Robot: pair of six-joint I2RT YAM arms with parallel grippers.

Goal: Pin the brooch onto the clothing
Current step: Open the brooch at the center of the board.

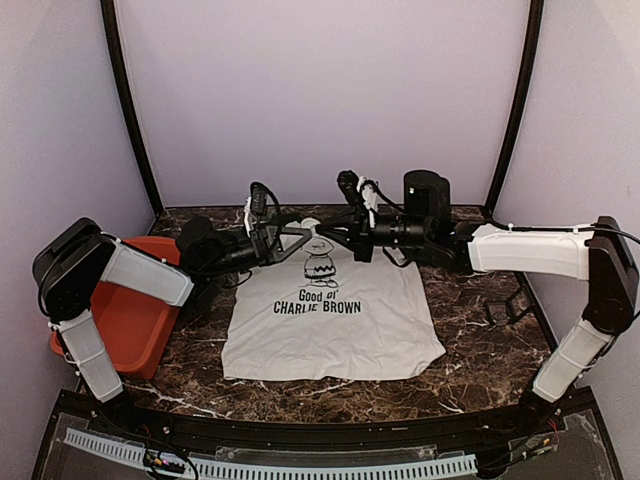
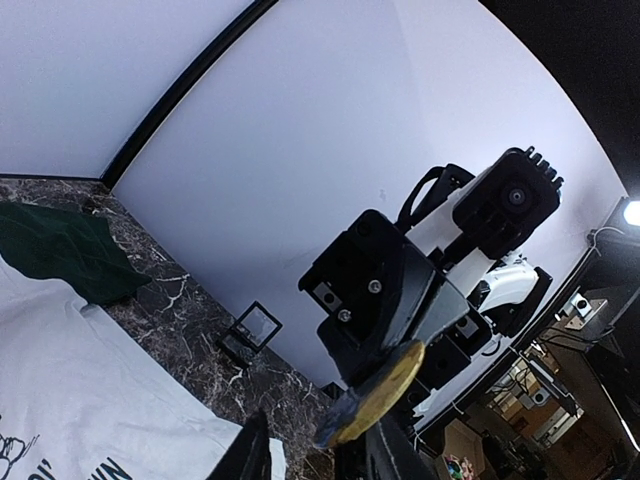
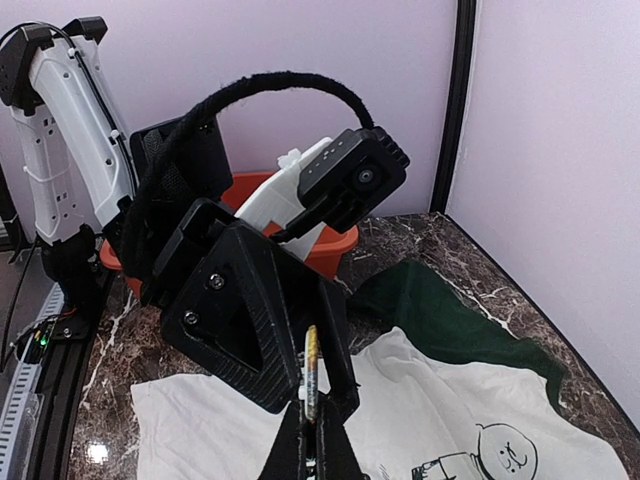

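The clothing [image 1: 330, 320], a white T-shirt with dark green sleeves and a cartoon boy print, lies flat on the marble table. Both grippers meet above its collar. My right gripper [image 3: 311, 430] is shut on the brooch [image 3: 312, 365], a thin round yellow disc held edge-up. The left gripper [image 2: 315, 450] stands open around the same brooch [image 2: 385, 390]. The disc lies close to one of its fingers, with a clear gap to the other. From above, the left gripper [image 1: 300, 238] and right gripper [image 1: 325, 232] are tip to tip, and the brooch shows as a small pale round shape at the fingertips.
A red bin [image 1: 130, 310] sits at the table's left under the left arm. A small black frame [image 1: 507, 303] lies at the right. A green sleeve [image 3: 440, 320] spreads toward the back wall. Walls close in on three sides.
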